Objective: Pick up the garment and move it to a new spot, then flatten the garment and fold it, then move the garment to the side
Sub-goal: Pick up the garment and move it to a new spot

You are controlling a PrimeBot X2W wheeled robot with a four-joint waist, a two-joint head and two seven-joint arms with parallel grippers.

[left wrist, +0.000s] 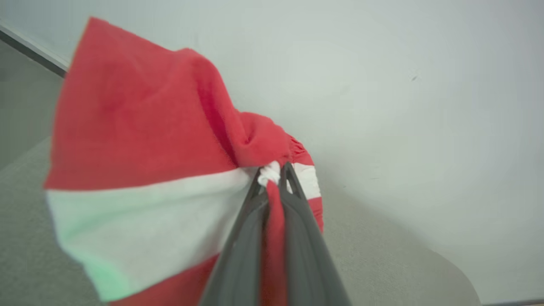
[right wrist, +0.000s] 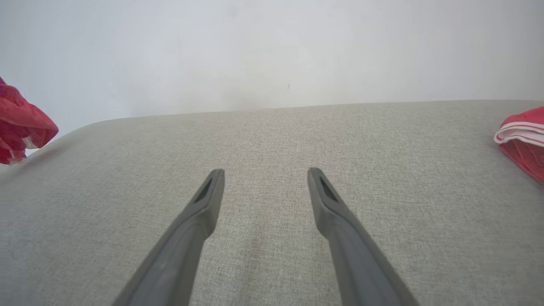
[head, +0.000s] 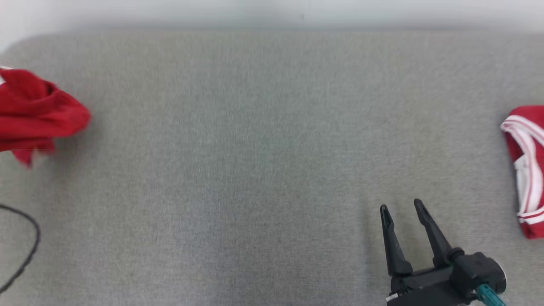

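Observation:
A red garment (head: 36,112) with a white band hangs bunched at the far left of the head view, lifted off the grey surface. In the left wrist view my left gripper (left wrist: 274,172) is shut on a fold of the garment (left wrist: 140,140), red and white cloth pinched between its fingers. The same garment (right wrist: 21,125) shows at the left edge of the right wrist view. My right gripper (head: 401,210) stands open at the lower right over bare grey cloth, and nothing lies between its fingers (right wrist: 204,199).
A second red and white garment (head: 527,170) lies folded at the right edge, also seen as folded cloth (right wrist: 522,138) in the right wrist view. A black cable (head: 25,250) loops at the lower left. The grey padded table (head: 255,148) ends at a pale wall.

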